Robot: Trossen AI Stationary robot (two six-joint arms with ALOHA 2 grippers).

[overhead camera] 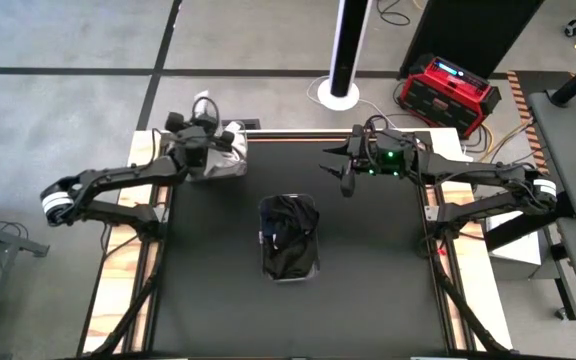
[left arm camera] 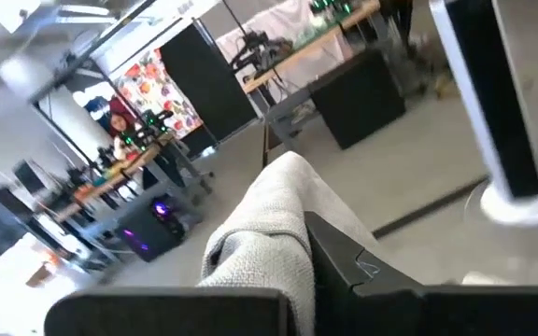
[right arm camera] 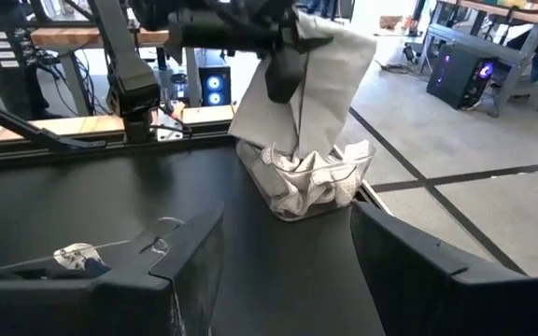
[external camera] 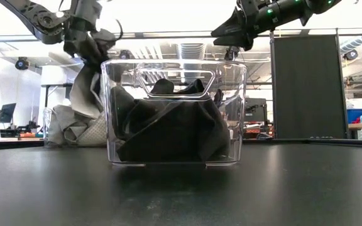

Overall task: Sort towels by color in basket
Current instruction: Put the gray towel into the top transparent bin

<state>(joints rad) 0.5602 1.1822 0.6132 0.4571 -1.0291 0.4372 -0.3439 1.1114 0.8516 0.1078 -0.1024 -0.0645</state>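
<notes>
At the upper left of the high view the left gripper [overhead camera: 211, 135] has its jaws pinched on a light grey towel [right arm camera: 299, 70], which hangs over the far clear basket [right arm camera: 311, 182] already holding pale cloths. The dark towels [external camera: 168, 129] fill the clear basket [overhead camera: 289, 238] at mid-bench. The right gripper [overhead camera: 348, 170] waits above the bench, jaws spread wide and empty. My worry (the cloth hangs long and loose): let go off-centre, it could drape over the rim and slide onto the bench [overhead camera: 368, 290].

no readable text, labels or numbers anywhere
</notes>
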